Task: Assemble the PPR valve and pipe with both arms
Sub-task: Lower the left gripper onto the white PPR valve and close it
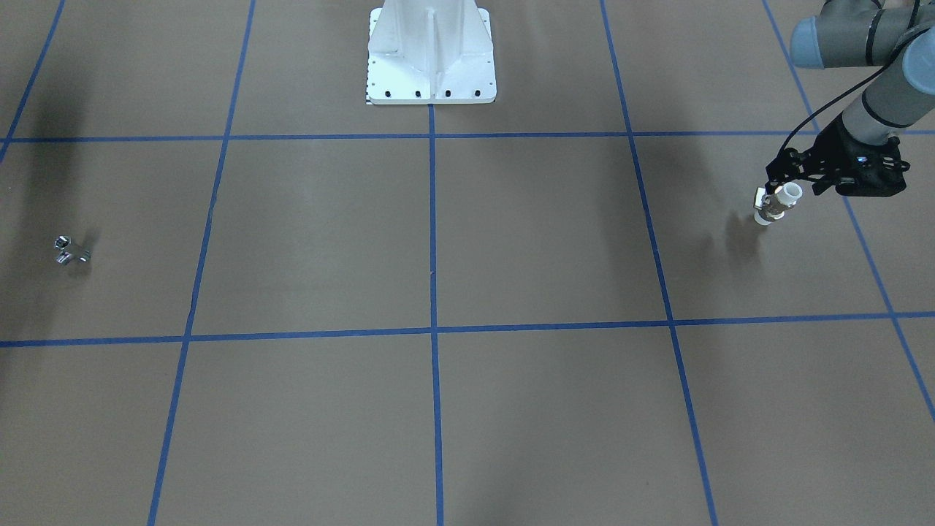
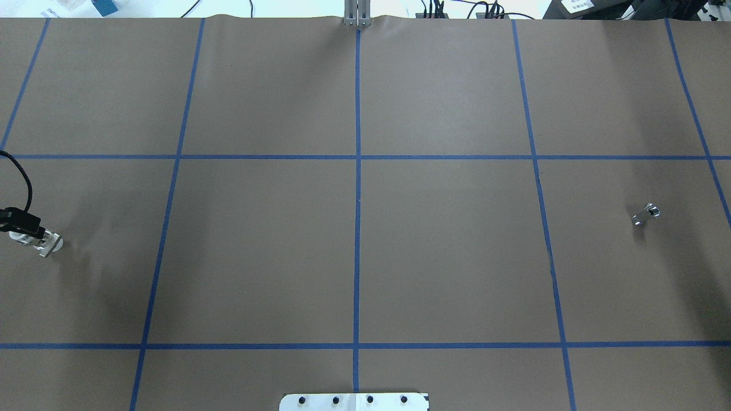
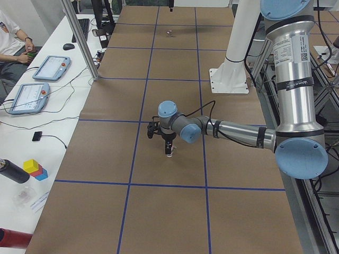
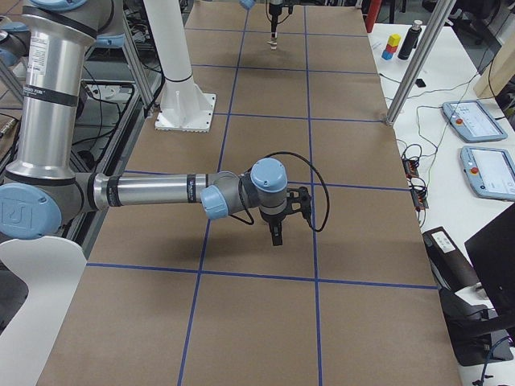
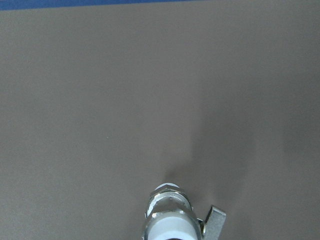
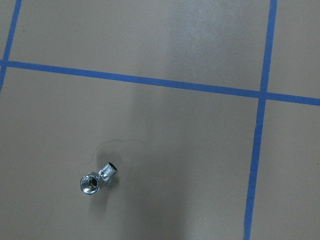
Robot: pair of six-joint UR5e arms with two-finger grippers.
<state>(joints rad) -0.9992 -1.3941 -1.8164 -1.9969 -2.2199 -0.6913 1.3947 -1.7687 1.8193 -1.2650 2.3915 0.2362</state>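
The PPR valve [image 1: 776,203], with white ends and a metallic middle, stands beneath my open left gripper [image 1: 773,191] at the table's left end, on the brown paper. It also shows in the overhead view [image 2: 47,243] and in the left wrist view [image 5: 170,217] with its side lever. The pipe [image 1: 71,250], a tiny chrome fitting, lies alone at the table's right end [image 2: 645,214] and shows in the right wrist view [image 6: 98,179]. My right gripper [image 4: 278,235] hangs above the table; I cannot tell whether it is open or shut.
The white pedestal [image 1: 431,58] stands at the robot's side of the table, in the middle. Blue tape lines [image 2: 357,171] grid the brown paper. Side benches with tablets [image 3: 32,95], an aluminium post [image 3: 79,37] and an operator [image 3: 10,37] lie beyond the table's far edge.
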